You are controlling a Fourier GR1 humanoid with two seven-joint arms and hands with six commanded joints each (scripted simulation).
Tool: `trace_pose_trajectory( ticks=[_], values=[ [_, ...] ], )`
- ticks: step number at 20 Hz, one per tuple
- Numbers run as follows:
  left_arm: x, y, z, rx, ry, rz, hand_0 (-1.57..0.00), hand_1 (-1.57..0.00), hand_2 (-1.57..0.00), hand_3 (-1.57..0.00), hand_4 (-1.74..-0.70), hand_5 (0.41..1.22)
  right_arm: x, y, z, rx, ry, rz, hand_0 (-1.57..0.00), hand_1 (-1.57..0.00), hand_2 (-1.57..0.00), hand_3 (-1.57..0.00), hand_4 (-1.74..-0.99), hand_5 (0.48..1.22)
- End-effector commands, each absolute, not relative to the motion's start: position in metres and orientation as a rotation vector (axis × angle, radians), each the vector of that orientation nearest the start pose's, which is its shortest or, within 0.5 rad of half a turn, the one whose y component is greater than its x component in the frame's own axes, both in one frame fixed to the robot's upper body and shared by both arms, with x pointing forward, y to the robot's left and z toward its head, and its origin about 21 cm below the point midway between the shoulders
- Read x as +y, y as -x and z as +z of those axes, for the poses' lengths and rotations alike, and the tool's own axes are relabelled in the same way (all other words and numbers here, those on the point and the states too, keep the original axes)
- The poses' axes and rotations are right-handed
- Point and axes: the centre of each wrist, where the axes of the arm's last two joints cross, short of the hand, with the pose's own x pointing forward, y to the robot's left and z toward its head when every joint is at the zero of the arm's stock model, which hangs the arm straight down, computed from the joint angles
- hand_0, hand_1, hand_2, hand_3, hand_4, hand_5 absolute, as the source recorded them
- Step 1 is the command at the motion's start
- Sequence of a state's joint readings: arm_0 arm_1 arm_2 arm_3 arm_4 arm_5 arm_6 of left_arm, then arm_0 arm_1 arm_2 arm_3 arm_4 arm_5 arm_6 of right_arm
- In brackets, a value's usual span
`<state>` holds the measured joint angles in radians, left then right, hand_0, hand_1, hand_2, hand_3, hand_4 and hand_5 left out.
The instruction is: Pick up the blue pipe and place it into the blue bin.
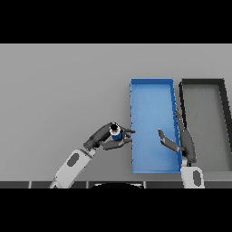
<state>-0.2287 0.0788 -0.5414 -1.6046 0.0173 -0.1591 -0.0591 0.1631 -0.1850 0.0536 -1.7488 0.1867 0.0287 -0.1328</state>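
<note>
The blue pipe [115,132] is a short blue tube with its ring-shaped end facing up. My left hand [108,137] is shut on the blue pipe, fingers and thumb curled round it, just left of the blue bin [152,88]. The fingertips reach the bin's left wall. My right hand [183,140] is open, with straight fingers, over the right side of the blue bin; its thumb points left over the bin floor.
A black bin [224,113] with a grey floor stands right of the blue bin, almost touching it. The grey table [63,90] stretches wide to the left and back.
</note>
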Motion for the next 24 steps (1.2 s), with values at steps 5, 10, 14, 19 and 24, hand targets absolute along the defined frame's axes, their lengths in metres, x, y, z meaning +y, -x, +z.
trace_pose_trajectory(
  ticks=[5,10,14,19,24],
  values=[
    [0.094,-0.251,0.047,-1.736,0.574,-0.74,-1.57,-1.57,-1.57,-1.57,-1.47,1.22,-0.263,-0.188,0.022,-1.686,0.326,0.335,0.0,0.0,0.0,0.0,-1.184,0.642],
    [0.091,-0.25,0.047,-1.733,0.587,-0.741,-1.57,-1.57,-1.57,-1.57,-1.47,1.221,-0.265,-0.194,0.068,-1.793,-0.053,0.33,0.0,-0.03,-0.11,0.0,-1.209,0.609],
    [0.09,-0.251,0.047,-1.722,0.585,-0.748,-1.57,-1.57,-1.57,-1.57,-1.47,1.221,-0.258,-0.207,0.117,-1.762,-0.287,0.525,0.0,-0.01,-0.11,0.0,-1.237,0.577],
    [0.092,-0.254,0.051,-1.718,0.573,-0.772,-1.57,-1.57,-1.57,-1.57,-1.47,1.221,-0.225,-0.225,0.155,-1.737,-0.346,0.782,0.0,0.0,-0.08,0.0,-1.281,0.558],
    [0.093,-0.253,0.051,-1.732,0.572,-0.767,-1.57,-1.57,-1.57,-1.57,-1.47,1.221,-0.192,-0.232,0.174,-1.727,-0.454,0.946,0.0,0.0,-0.04,0.0,-1.3,0.56]
  ],
)
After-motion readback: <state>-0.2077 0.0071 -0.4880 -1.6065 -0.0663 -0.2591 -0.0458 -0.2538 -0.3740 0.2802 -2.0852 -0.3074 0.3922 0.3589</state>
